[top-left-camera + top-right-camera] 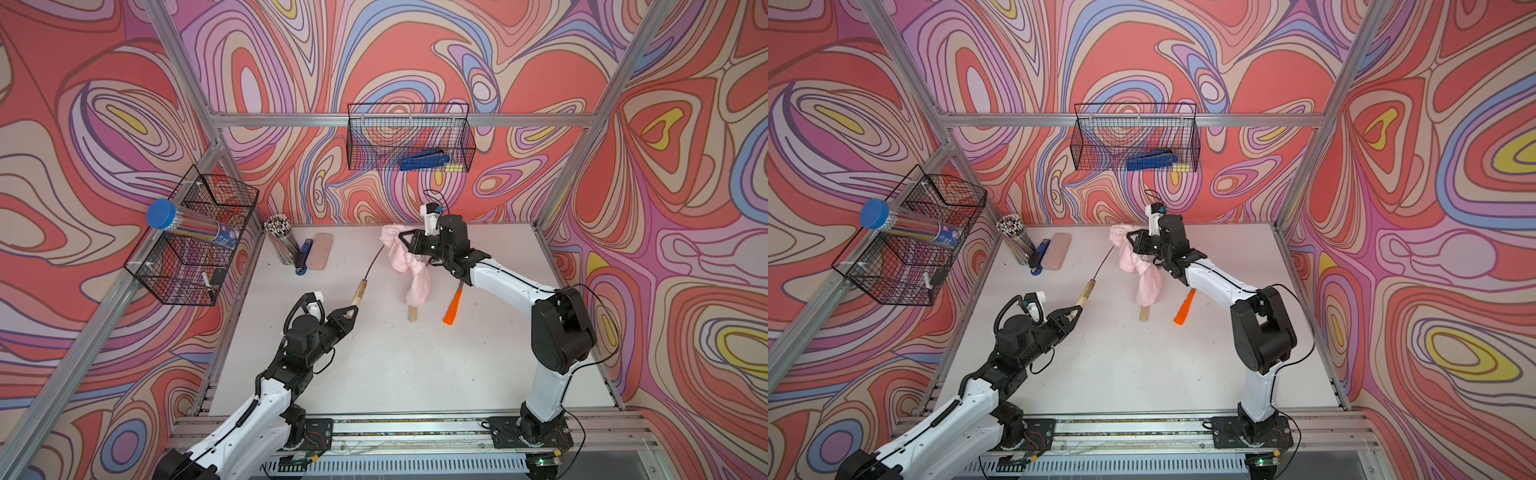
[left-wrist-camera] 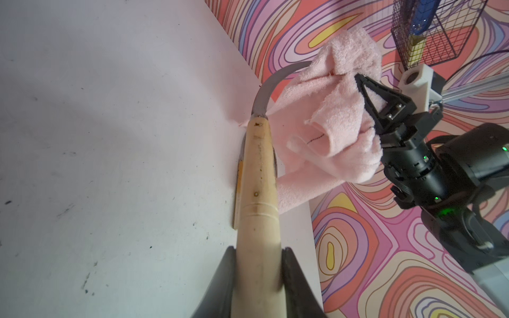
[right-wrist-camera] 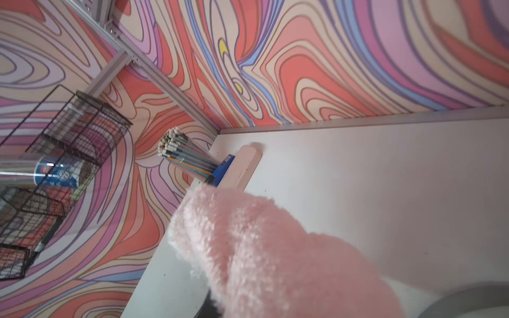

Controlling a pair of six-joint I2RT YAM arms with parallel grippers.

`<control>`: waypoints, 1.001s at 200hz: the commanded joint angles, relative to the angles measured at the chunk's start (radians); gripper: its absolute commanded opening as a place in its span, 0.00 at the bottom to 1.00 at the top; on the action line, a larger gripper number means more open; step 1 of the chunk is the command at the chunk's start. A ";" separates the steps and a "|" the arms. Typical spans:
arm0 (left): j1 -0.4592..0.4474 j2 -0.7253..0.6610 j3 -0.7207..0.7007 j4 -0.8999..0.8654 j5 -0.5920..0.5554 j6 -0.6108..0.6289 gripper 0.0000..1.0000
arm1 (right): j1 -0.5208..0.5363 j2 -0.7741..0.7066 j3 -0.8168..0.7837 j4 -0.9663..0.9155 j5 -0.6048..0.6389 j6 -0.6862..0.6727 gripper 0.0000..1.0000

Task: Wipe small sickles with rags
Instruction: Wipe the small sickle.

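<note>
The left gripper (image 1: 352, 312) is clamped on the butt of the held sickle (image 2: 259, 170), whose handle is smooth pale wood. Its thin, curved grey blade (image 2: 261, 90) runs up into the fluffy pink terry rag (image 1: 399, 255), bunched in the closed right gripper (image 1: 405, 241). The rag's tail hangs over a second wooden sickle (image 1: 412, 314) on the scuffed white table (image 1: 374, 374), near the orange-handled sickle (image 1: 453, 305).

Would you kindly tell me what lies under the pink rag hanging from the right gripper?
Below the rag, a pale wooden handle sticks out on the table; the rest of that sickle is covered. The held sickle's blade tip is also hidden in the cloth.
</note>
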State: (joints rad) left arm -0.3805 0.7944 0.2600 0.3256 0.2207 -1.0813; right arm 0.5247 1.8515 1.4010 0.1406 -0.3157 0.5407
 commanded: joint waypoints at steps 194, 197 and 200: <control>0.001 -0.086 -0.018 -0.039 -0.041 -0.008 0.00 | -0.060 -0.202 -0.110 -0.036 0.124 -0.022 0.00; 0.000 -0.085 -0.019 -0.038 -0.039 -0.008 0.00 | -0.060 -0.181 -0.092 -0.032 0.104 -0.022 0.00; 0.001 -0.084 -0.019 -0.035 -0.038 -0.009 0.00 | -0.060 -0.164 -0.078 -0.028 0.085 -0.021 0.00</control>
State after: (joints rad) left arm -0.3805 0.7193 0.2523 0.2718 0.1642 -1.0817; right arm 0.4557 1.5661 1.2106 0.1036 -0.0868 0.5045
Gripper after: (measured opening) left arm 0.249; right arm 0.146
